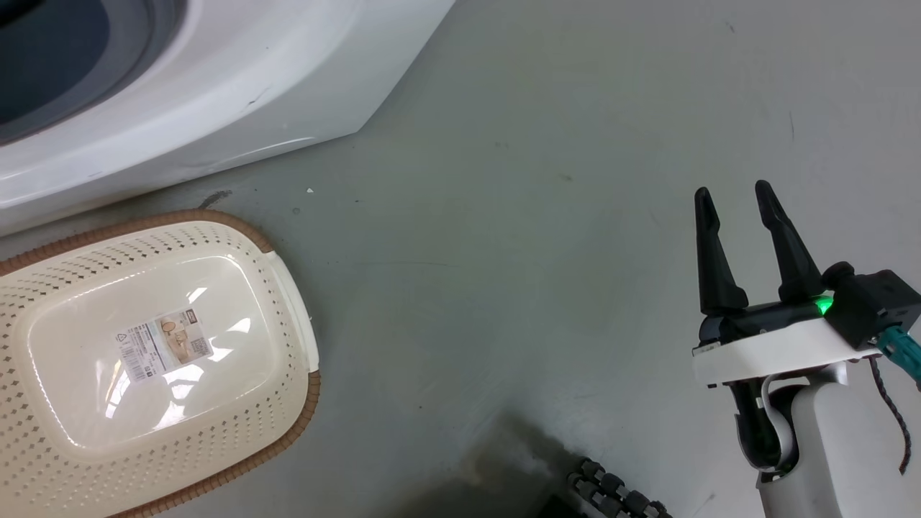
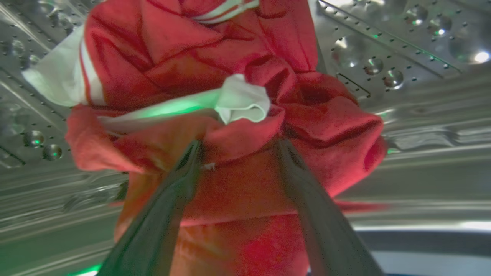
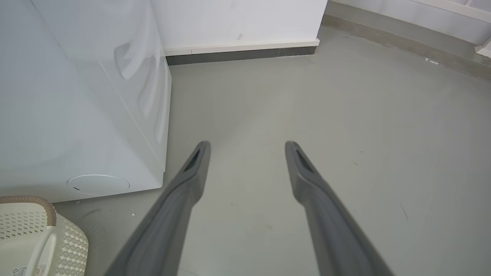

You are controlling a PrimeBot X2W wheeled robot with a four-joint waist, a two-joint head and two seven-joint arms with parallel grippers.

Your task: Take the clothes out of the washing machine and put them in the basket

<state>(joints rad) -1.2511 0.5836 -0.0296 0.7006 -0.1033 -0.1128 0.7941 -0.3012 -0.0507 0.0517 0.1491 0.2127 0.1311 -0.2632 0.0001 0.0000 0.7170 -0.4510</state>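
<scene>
Jaws first: your left gripper stands wide, its two fingers set either side of a thick fold of the clothes, pressing into the cloth but not closed on it. Your right gripper is just as wide and holds nothing, hovering over the floor at 3 o'clock in the head view. The garment lies bunched inside the washing machine, with the perforated steel drum all round it. Expect it to handle as soft, limp and light: it should sag and trail once lifted, and a thin edge may slide out of a pinch. Take it by the fat red roll between the fingertips, just below the white fold at their 12 o'clock, rather than by the flat white patch at 10 o'clock. The left arm reaches deep into the drum, its fingers pointing straight at the heap. The right forearm rises from 5 o'clock, its fingers aimed near 12 o'clock. The basket sits at 8 o'clock in the head view, just in front of the machine.
</scene>
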